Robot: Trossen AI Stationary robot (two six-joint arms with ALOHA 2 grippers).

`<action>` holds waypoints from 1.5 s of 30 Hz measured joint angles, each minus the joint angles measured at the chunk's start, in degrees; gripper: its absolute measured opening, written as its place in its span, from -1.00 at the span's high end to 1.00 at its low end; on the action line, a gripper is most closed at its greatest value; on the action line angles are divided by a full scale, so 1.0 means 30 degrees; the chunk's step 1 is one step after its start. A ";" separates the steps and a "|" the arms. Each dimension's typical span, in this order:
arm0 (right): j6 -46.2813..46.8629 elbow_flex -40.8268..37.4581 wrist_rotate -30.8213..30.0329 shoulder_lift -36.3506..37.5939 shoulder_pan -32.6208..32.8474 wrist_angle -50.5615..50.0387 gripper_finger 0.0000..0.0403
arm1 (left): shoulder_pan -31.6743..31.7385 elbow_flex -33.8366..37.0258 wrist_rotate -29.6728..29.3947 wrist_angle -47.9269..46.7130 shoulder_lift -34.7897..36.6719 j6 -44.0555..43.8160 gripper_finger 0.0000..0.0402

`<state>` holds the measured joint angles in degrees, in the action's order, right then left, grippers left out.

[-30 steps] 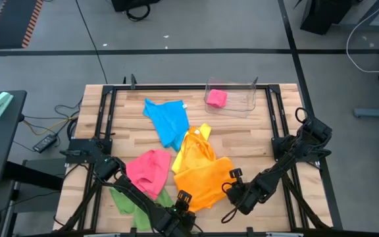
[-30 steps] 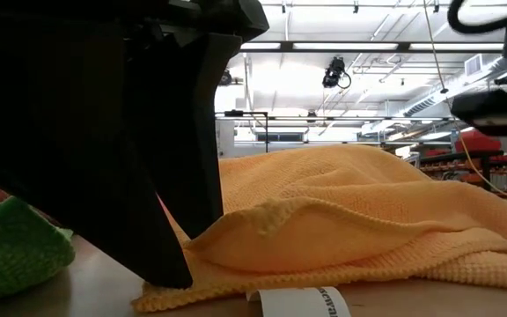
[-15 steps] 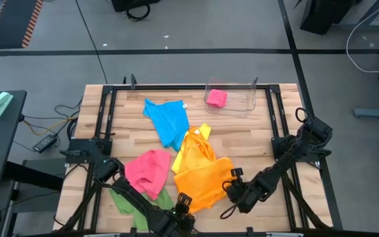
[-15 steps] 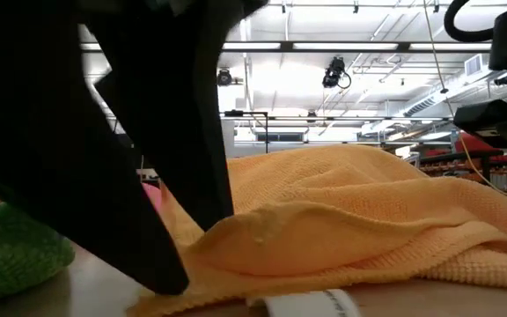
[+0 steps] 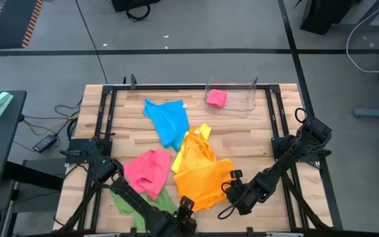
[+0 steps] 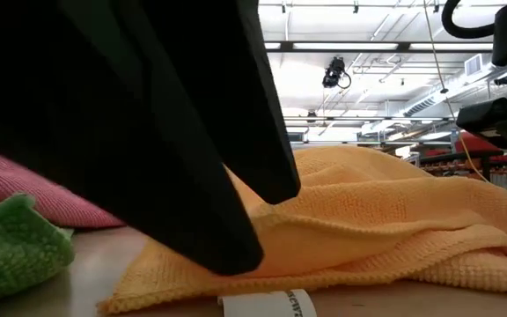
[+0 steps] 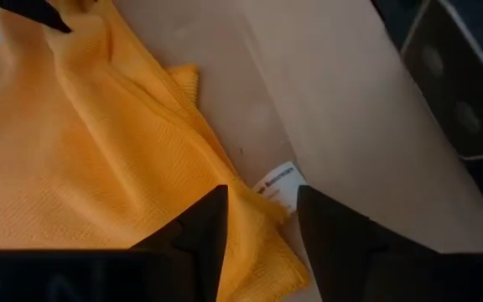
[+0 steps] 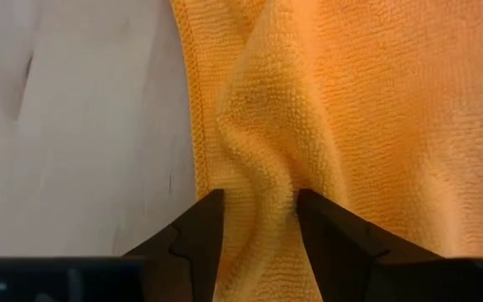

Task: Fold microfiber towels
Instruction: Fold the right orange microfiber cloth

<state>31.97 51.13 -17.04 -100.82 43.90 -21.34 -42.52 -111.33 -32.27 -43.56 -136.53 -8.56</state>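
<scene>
Softly rumpled, nubby orange towel (image 5: pixel 201 182) between 2 parted grippers.

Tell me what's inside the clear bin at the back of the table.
The clear bin holds one bunched pink towel toward its left side. Anything beneath that towel is covered.

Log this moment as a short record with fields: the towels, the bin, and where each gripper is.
orange towel: rumpled on the table's near half, white tag at its near edge
yellow towel: partly under the orange one
pink towel: loose, left of the orange one
green towel: at the near left edge, partly under the left arm
blue towel: spread farther back
clear bin: far side, a pink cloth inside
left gripper: at the orange towel's near edge, fingers apart astride it
right gripper: at the orange towel's right edge, a ridge of cloth between its fingers
</scene>
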 joint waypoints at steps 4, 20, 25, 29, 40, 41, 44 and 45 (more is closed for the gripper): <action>-0.0007 0.0015 -0.0007 0.0000 0.0015 -0.0022 0.19 | 0.0120 0.0073 0.0011 -0.0297 -0.0017 0.0075 0.39; 0.0503 0.0930 0.0628 0.0022 0.0022 -0.1523 0.19 | 0.0164 -0.0401 0.0189 -0.2402 0.0018 0.0068 0.96; 0.0501 0.1853 0.0711 0.0036 0.0057 -0.2776 0.19 | 0.0109 -0.0393 0.0586 -0.3174 0.0123 0.0199 0.97; 0.0510 0.1923 0.0714 0.0036 0.0051 -0.2753 0.19 | 0.0102 -0.0368 0.1958 -0.3161 0.0146 -0.0375 0.93; 0.0641 0.1923 0.0867 0.0036 0.0036 -0.2798 0.19 | 0.0193 -0.0211 0.3039 -0.2460 0.0146 -0.0500 0.89; 0.0641 0.1923 0.0867 0.0036 0.0036 -0.2798 0.19 | 0.0204 -0.0211 0.3238 -0.2460 0.0146 -0.0472 0.88; 0.0641 0.1923 0.0850 0.0036 0.0036 -0.2776 0.19 | 0.0211 -0.0211 0.3453 -0.2460 0.0146 -0.0227 0.87; 0.0634 0.1923 0.0817 0.0036 0.0036 -0.2765 0.19 | 0.0204 -0.0211 0.3453 -0.2457 0.0146 0.0158 0.87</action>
<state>33.87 56.90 -14.59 -100.71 44.01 -29.64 -41.91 -111.96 -21.91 -50.93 -136.09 -8.09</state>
